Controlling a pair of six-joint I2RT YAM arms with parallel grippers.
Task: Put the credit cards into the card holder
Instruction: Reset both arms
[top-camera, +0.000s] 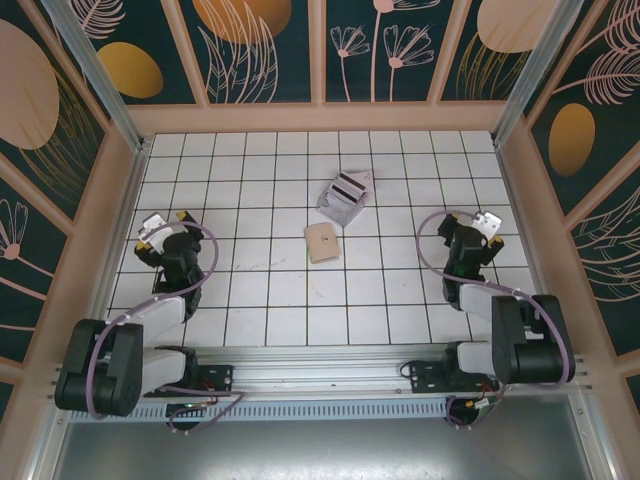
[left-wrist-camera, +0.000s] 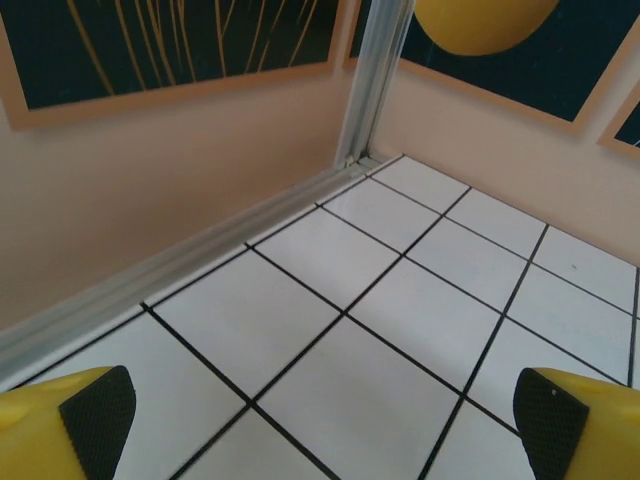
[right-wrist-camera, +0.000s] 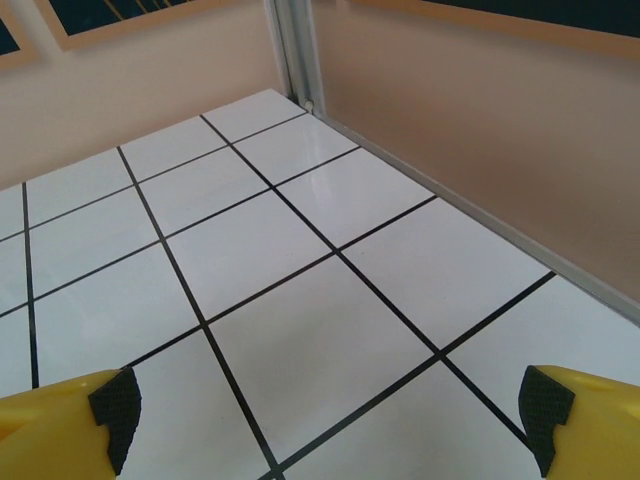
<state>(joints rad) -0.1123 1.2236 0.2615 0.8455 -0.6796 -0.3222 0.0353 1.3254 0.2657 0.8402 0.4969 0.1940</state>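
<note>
- the left gripper (top-camera: 161, 229) sits over the near-left part of the tiled table (top-camera: 270, 300), tilted toward the left wall; in the left wrist view its jaws stand wide (left-wrist-camera: 325, 430), with yellow fingers and black pads (left-wrist-camera: 97, 418) at the two lower corners and only bare white tile between them.
- the right gripper (top-camera: 478, 229) sits over the near-right part of the table, well away from the middle; in the right wrist view its jaws are likewise spread wide (right-wrist-camera: 330, 420), holding nothing, with bare tile and the right wall ahead.
- the card holder (top-camera: 322, 242) lies flat near the table's centre, between the two grippers: a tan-beige, roughly square pouch with a small mark on its face.
- the credit cards (top-camera: 345, 192) lie just beyond it and a little to the right, outside the holder, in a loose overlapping heap; they are pale grey to whitish, some with dark stripes. whether the heap touches the holder is not clear.
</note>
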